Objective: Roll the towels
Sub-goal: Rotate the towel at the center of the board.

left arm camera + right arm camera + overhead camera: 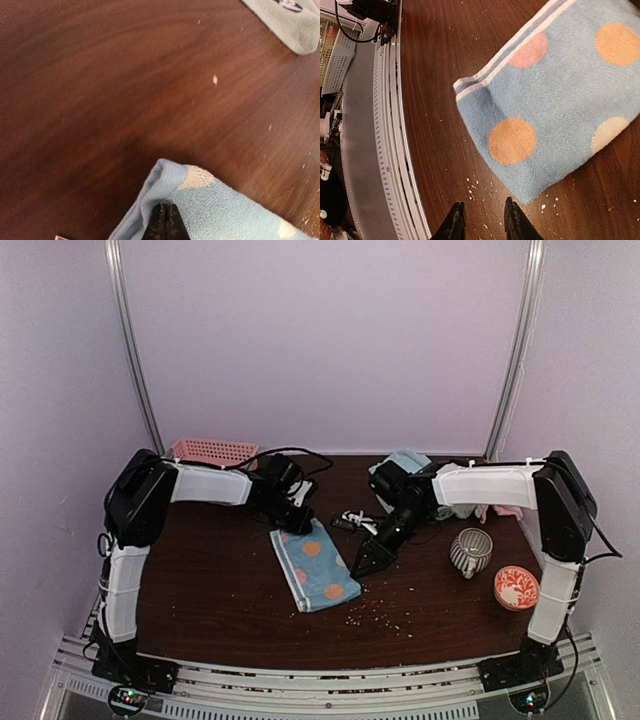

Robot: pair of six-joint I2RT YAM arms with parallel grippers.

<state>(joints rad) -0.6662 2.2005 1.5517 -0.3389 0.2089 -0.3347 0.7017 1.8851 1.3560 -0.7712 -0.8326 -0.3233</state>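
Here, left claw seemingly pinches the fluffy spotted towel; right claw hovers spread.

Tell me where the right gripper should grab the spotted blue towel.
The spotted blue towel lies flat, so only its edges offer purchase. Probably take its near right corner, coming in low from the right: it sits closest to the open right gripper, while the left gripper pinches the far end.

Table bare L of spotted towel; mug, bowl block R side; basket back-L.
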